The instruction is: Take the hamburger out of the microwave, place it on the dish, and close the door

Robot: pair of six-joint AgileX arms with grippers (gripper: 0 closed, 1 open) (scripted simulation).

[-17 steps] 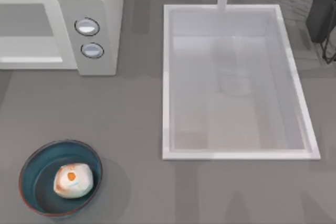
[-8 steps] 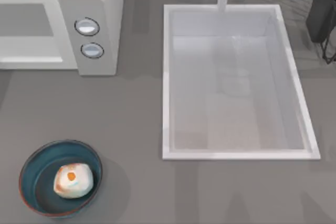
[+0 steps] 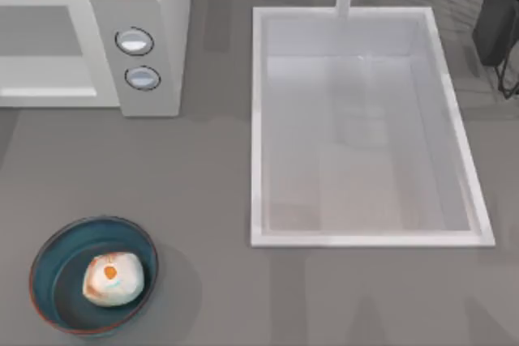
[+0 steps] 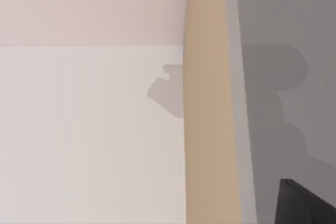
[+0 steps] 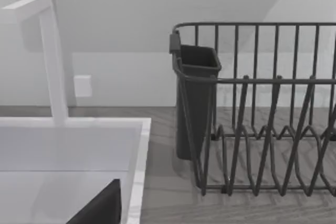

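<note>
- Grey countertop (image 3: 211, 192) spans the top view and carries all items.
- Microwave (image 3: 154, 6): stands at the back left of the counter. Its side panel bears two round silvery-blue knobs (image 3: 135, 40), one stacked above the other.
- Door (image 3: 45, 46): stands open, swung out to the left beyond the top view.
- Dish (image 3: 49, 253): dark-blue bowl with a reddish-brown rim, at the front left of the counter, well apart from the microwave.
- Hamburger (image 3: 113, 279): cream-white lump with orange patches, resting inside the dish, toward its front right.
- Sink basin (image 3: 258, 119): white rectangle right of centre, with a white faucet (image 5: 50, 51) at its back edge.
- Dish rack (image 5: 273, 108): dark wire frame with a dark cutlery cup (image 5: 195, 98), on the counter just right of the sink.
- Left gripper, right gripper: finger opening cannot be told from any view. The left wrist view faces a pale flat surface with a tan vertical strip (image 4: 207, 129); the right wrist view faces the sink and rack.
</note>
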